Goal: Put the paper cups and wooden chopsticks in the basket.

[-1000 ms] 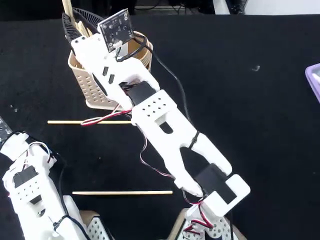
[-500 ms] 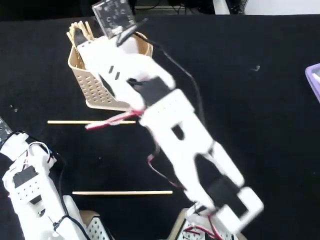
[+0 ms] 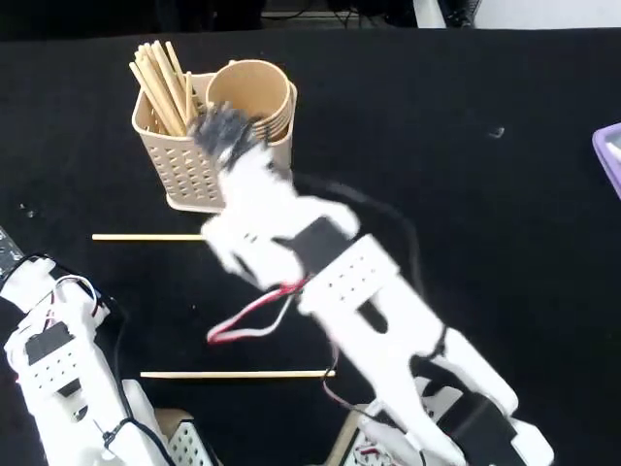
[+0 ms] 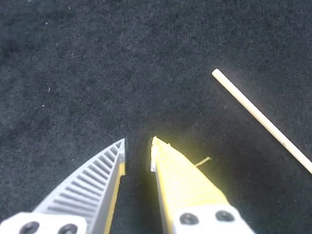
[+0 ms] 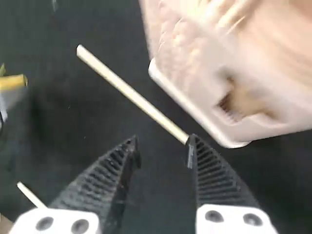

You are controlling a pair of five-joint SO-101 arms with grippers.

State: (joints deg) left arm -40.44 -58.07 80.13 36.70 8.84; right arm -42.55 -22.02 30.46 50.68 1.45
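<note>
A beige basket (image 3: 184, 170) at the back left holds several wooden chopsticks (image 3: 160, 83) and stacked paper cups (image 3: 250, 92). One chopstick (image 3: 146, 236) lies on the cloth just in front of the basket, and a second chopstick (image 3: 238, 374) lies nearer the front. My right gripper (image 5: 161, 146) is open, still well above the first chopstick (image 5: 126, 92), beside the basket's base (image 5: 195, 97). The right arm (image 3: 320, 262) stretches toward the basket. My left gripper (image 4: 138, 145) rests low at the front left, a narrow gap between its fingers, with a chopstick (image 4: 258, 119) beside it.
Black cloth covers the table (image 3: 466, 194). A purple object (image 3: 609, 155) sits at the right edge. The left arm's white body (image 3: 58, 379) stands at the front left corner.
The right arm drew back from above the basket and dropped toward the chopstick in front of it. The chopstick it held over the basket now stands inside. The left arm stayed still.
</note>
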